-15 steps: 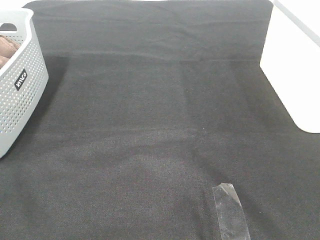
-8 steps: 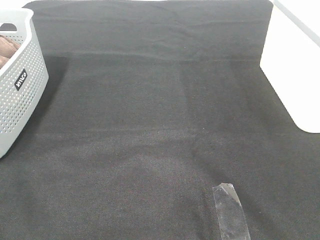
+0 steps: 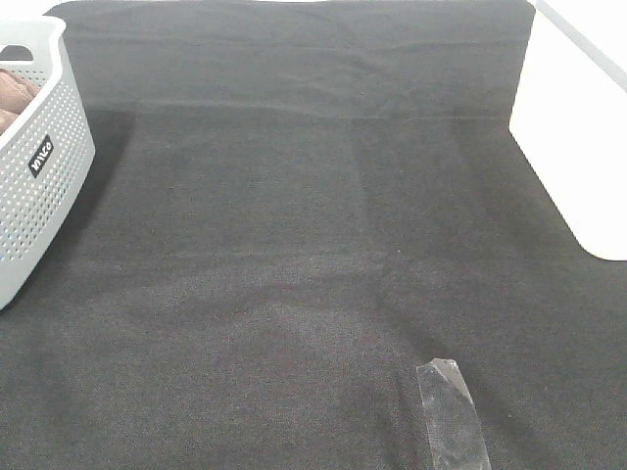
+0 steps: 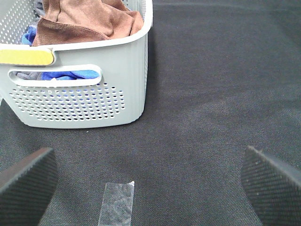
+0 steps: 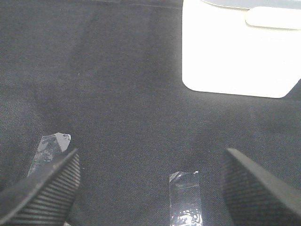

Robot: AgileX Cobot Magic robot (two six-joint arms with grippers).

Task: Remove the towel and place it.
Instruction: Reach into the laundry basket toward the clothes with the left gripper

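Black ribbed left fingers (image 4: 28, 186) spread wide apart, nothing between them, hovering over the black woven cloth on the tabletop (image 4: 211, 94). A clear tape strip (image 4: 115, 205) lies on the cloth under the gap. Same for the right fingers (image 5: 44, 188): wide apart, empty, two more tape strips close by, a white plastic bin (image 5: 235, 52) beyond. Ahead of the left fingers stands a grey perforated plastic basket (image 4: 94, 99). The crumpled brown terry-cloth towel (image 4: 89, 19) is heaped on top inside it, over blue fabric (image 4: 75, 74) that shows through the handle slot. Step in hand, as I judge it: left arm reaches for the towel. Best to come in from above the rim, pinch a raised fold near the towel's middle rather than by the wall, and lift straight up, so the blue fabric is left behind and the basket does not tip. The open centre of the tabletop looks the likely place to lay it.
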